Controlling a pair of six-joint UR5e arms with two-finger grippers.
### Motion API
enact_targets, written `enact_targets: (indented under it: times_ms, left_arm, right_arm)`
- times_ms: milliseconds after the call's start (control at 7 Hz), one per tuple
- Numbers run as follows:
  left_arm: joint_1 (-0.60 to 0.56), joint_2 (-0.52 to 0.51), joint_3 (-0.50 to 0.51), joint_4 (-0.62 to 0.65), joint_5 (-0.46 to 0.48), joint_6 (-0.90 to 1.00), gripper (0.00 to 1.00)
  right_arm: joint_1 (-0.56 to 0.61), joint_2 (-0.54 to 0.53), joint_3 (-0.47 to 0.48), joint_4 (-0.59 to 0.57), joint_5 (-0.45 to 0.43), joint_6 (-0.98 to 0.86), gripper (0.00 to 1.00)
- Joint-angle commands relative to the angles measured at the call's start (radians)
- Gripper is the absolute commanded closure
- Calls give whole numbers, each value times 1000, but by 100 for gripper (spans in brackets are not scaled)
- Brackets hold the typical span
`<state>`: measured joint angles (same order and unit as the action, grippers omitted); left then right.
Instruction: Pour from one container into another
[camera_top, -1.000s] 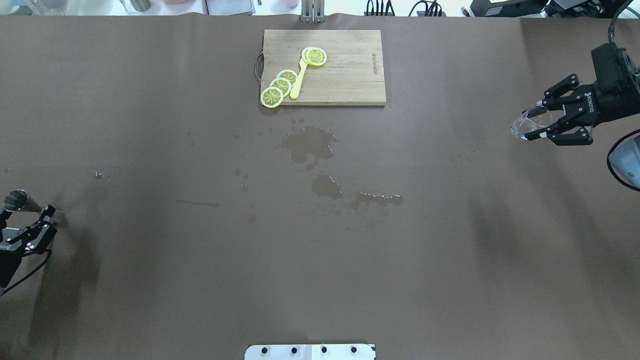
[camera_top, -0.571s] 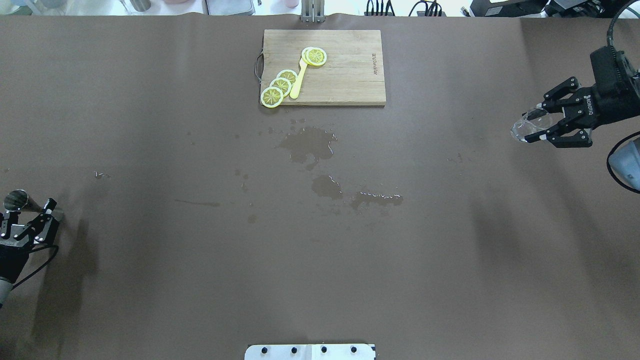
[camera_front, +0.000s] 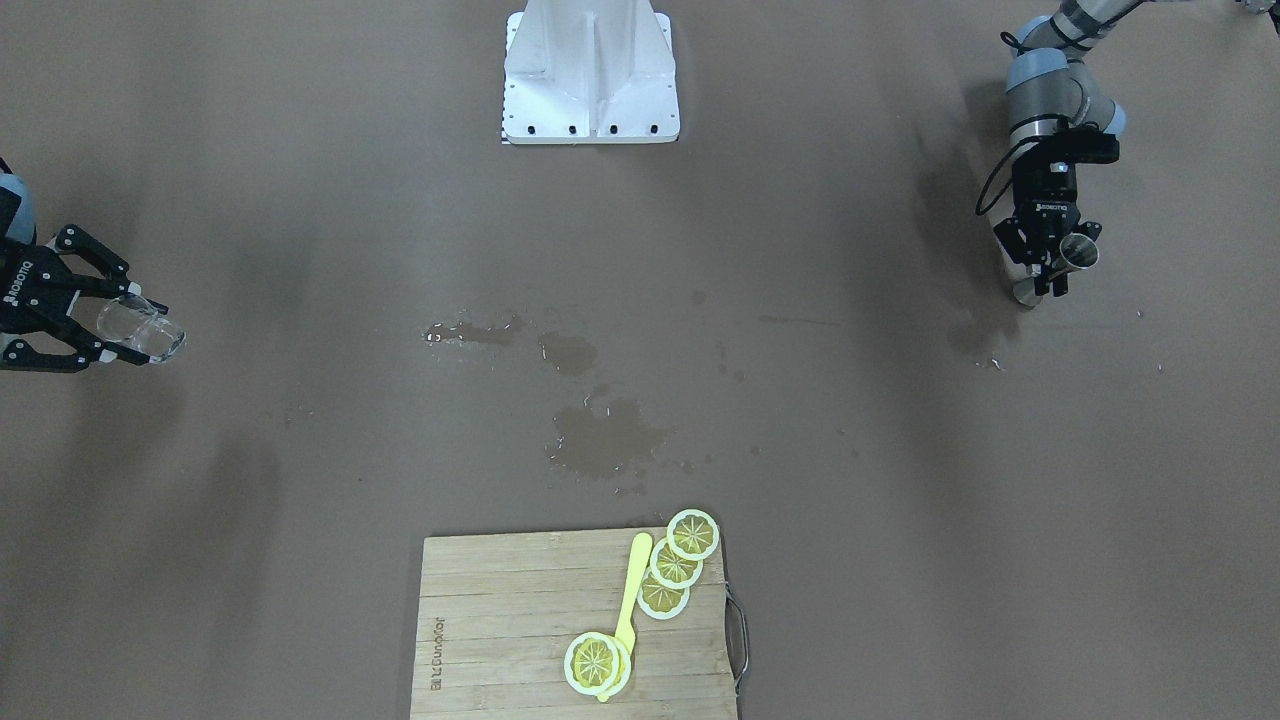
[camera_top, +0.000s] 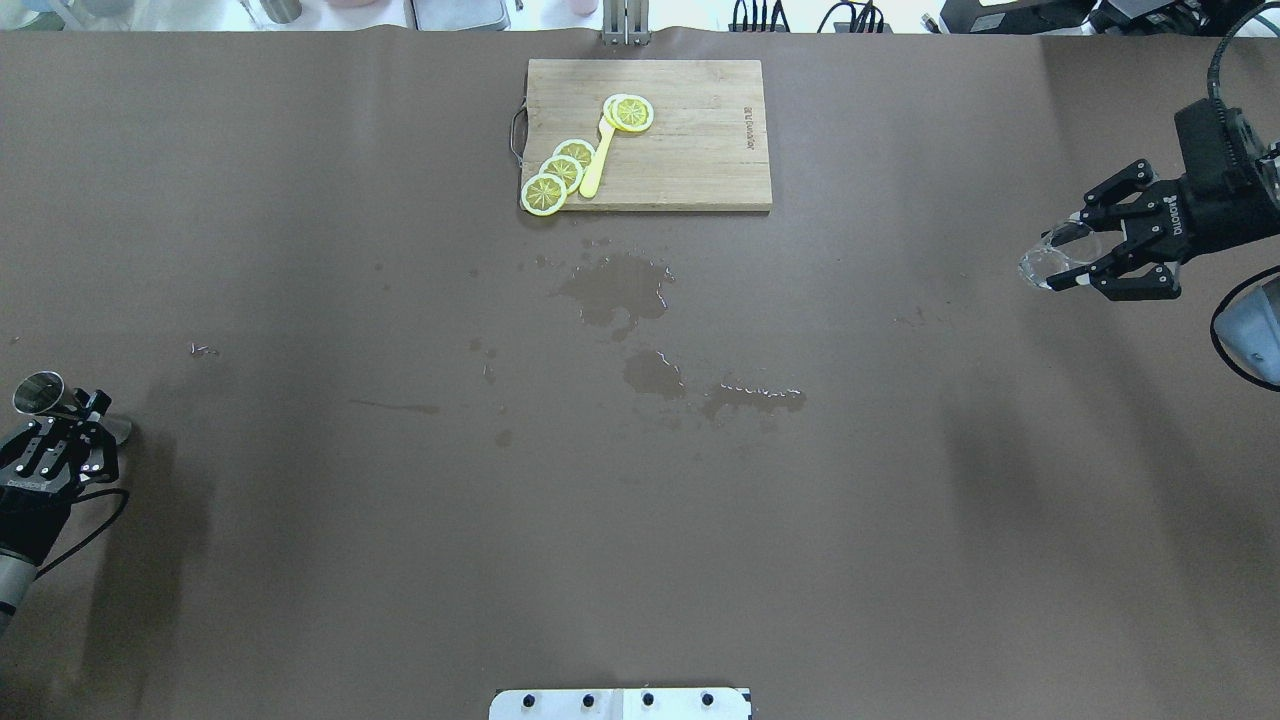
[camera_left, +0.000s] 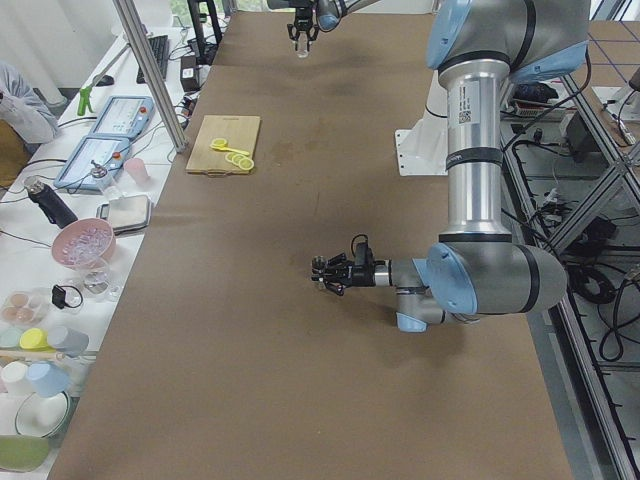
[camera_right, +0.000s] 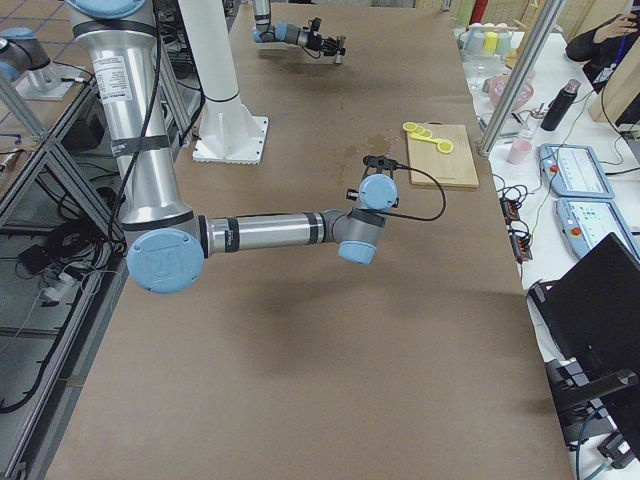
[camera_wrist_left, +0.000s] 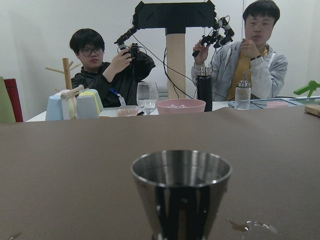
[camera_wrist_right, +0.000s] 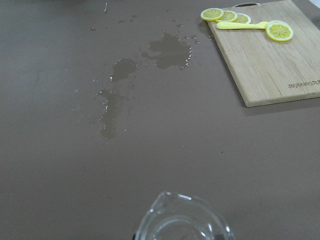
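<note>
The small steel jigger (camera_top: 38, 392) (camera_front: 1078, 252) is at the table's far left edge, with my left gripper (camera_top: 70, 412) (camera_front: 1052, 272) shut on its narrow waist. In the left wrist view the jigger (camera_wrist_left: 181, 185) stands upright with its open cup facing up. At the far right, my right gripper (camera_top: 1062, 257) (camera_front: 135, 330) is shut on the clear glass tumbler (camera_top: 1040, 268) (camera_front: 165, 342), held above the table and tipped sideways. The tumbler's rim (camera_wrist_right: 182, 220) shows at the bottom of the right wrist view. The two containers are a full table width apart.
A wooden cutting board (camera_top: 690, 150) with lemon slices (camera_top: 560, 170) and a yellow knife lies at the far middle. Wet patches (camera_top: 615, 290) mark the table's centre. The robot's base plate (camera_top: 620, 703) is at the near edge. Two people (camera_wrist_left: 107, 70) sit beyond the far edge.
My left gripper has closed at the table's left edge, now holding the jigger, whose rim shifted slightly. My right gripper with the tumbler has barely moved.
</note>
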<state>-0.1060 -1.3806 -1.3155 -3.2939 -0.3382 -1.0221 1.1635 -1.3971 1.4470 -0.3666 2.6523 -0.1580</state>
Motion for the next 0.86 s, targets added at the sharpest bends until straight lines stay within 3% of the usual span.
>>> enact_targets:
  times_ms: [0,286,571,714]
  left_arm:
    - [-1,2,-135,-6,-2,240,100]
    - [-15,-11,-285,37,-18,342,100]
    - [-91,-249,-331,176,-97,448,100]
    - [-172,-358,-329,317,-199,454,100]
  right_arm:
    - [-1,7,-1,0,0,0,100]
    - [12,12,9,-8,0,0,100]
    - [41,96,32,-160,11,2,100]
    - [50,98,65,-202,12,2,100]
